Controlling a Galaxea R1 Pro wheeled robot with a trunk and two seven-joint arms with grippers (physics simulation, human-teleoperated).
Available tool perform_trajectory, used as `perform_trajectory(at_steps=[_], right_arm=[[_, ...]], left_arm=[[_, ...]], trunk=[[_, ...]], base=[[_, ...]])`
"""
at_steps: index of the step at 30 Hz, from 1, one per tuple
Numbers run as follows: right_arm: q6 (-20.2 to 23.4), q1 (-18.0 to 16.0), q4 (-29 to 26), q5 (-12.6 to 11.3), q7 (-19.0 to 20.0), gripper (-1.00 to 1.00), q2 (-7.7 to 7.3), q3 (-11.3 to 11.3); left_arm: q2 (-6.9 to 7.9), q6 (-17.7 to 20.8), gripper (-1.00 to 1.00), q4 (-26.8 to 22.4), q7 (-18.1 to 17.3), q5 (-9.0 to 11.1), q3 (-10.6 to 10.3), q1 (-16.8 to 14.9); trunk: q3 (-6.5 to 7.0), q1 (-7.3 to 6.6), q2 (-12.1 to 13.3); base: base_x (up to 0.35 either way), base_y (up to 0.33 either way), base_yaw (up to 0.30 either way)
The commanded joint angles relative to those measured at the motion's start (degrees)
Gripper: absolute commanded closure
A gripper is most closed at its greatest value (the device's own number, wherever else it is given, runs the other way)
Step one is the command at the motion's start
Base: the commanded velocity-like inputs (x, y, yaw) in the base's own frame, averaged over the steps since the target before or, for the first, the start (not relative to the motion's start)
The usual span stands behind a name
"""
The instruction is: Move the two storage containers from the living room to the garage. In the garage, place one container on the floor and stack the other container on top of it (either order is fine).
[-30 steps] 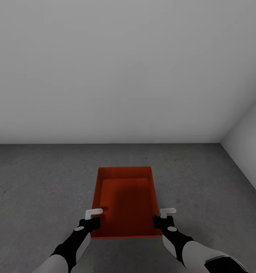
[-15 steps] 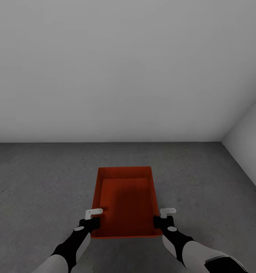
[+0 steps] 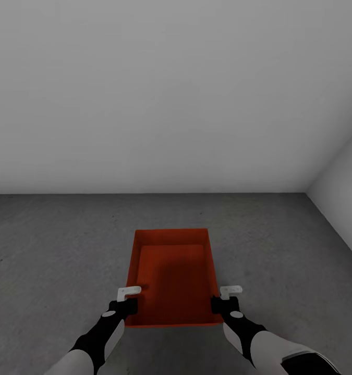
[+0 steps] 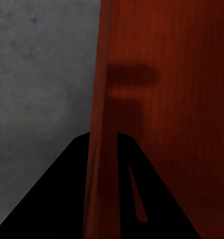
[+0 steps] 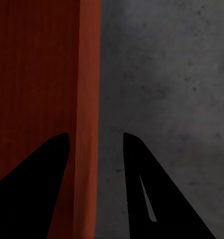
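We hold one orange-red rectangular open-top plastic storage container (image 3: 171, 278) between both hands, above the dark grey mottled concrete floor (image 3: 50, 245) and short of the plain white wall (image 3: 160, 94). The left hand (image 3: 128, 297) is clamped on the container's left wall, its fingers straddling the rim; the right hand (image 3: 227, 296) straddles the right wall with a gap, so we cannot tell if it grips. We judge this the delivery step: next, lower it level onto the floor and release.
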Motion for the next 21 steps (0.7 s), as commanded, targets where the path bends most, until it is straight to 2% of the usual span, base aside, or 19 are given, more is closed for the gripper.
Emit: perform_trajectory(at_steps=[1,21], right_arm=[[0.0,0.0,0.1,-0.4,0.0,1.00,0.41,-2.2],[-0.3,0.0,0.1,-0.3,0.0,1.00,0.31,-2.2]], left_arm=[[-0.06,-0.2,1.00,-0.4,3.9,1.0,1.2,0.0],[-0.10,-0.3,1.00,-0.7,3.9,1.1,1.1,0.0]], trunk=[[-0.22,0.22,-0.4],[-3.81,4.61,-8.5]], base=[[0.000,0.000,0.000],[0.000,0.000,0.000]])
